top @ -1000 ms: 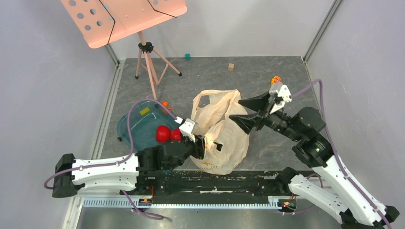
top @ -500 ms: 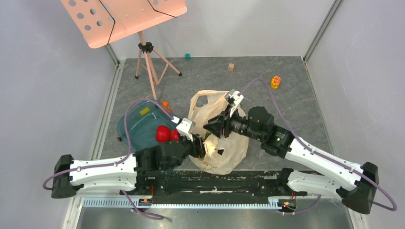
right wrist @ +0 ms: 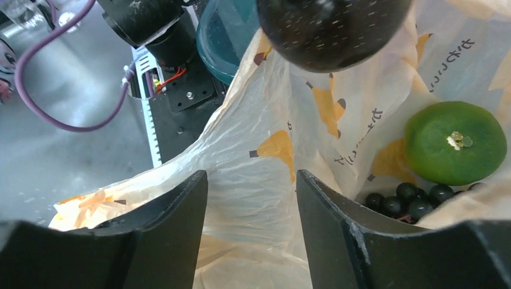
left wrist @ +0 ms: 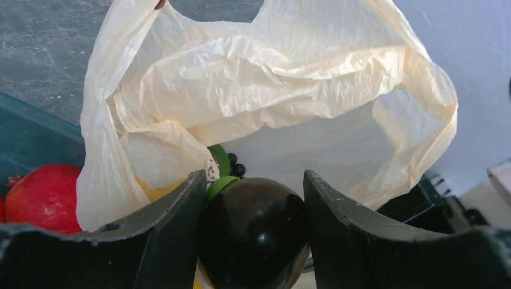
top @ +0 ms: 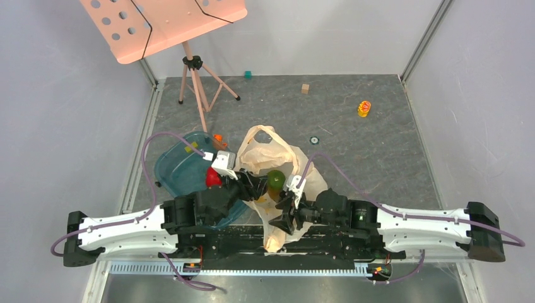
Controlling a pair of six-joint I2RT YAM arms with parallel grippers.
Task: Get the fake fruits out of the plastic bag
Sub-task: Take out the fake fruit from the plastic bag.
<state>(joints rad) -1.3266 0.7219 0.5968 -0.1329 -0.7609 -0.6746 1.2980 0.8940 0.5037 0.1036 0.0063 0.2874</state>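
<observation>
The left tool clamped a glossy, slippery-looking dark fruit at the mouth of the flimsy plastic bag; the right tool stood open near the grapes inside, best pinched as a bunch.

Thin crinkly translucent plastic bag; glossy smooth dark round fruit; translucent plastic tray.

The plastic bag is peach with orange print; round fruit blackish, grapes black.
</observation>
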